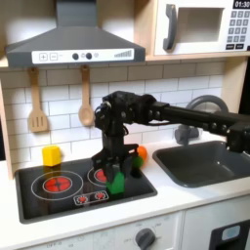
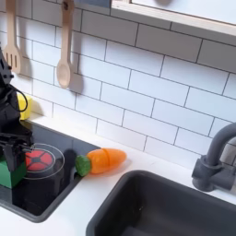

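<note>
My gripper (image 1: 117, 174) hangs low over the front right of the black toy stove (image 1: 59, 200). A green block (image 1: 116, 183) stands on the stove directly under it. The fingers reach down on either side of the block's top and look spread a little wider than the block. In the second exterior view the gripper (image 2: 11, 152) and green block (image 2: 11, 174) sit at the left edge. A toy carrot (image 1: 141, 153) (image 2: 103, 160) lies on the counter between stove and sink, just right of the gripper.
A yellow object (image 1: 51, 154) stands behind the stove's left burner. The sink (image 1: 205, 161) (image 2: 175, 207) and faucet (image 2: 214, 166) lie to the right in both exterior views. A spatula (image 1: 37, 103) and a wooden spoon (image 1: 86, 98) hang on the tiled wall, under the hood.
</note>
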You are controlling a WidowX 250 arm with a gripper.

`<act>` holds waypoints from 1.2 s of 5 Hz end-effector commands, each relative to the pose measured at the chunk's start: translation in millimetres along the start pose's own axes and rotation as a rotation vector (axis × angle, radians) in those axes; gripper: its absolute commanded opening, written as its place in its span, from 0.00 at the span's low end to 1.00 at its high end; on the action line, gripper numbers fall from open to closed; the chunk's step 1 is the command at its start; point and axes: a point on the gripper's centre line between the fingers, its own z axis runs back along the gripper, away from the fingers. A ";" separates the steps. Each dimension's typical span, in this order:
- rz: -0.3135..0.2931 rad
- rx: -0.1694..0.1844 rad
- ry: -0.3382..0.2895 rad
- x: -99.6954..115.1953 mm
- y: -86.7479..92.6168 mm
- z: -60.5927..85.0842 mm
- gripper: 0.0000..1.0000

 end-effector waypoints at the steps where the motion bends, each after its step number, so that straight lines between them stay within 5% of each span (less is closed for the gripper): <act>1: -0.006 -0.006 -0.003 0.9 -0.1 1.1 0.00; 6: 0.039 -0.019 0.005 9.2 9.7 -2.2 0.00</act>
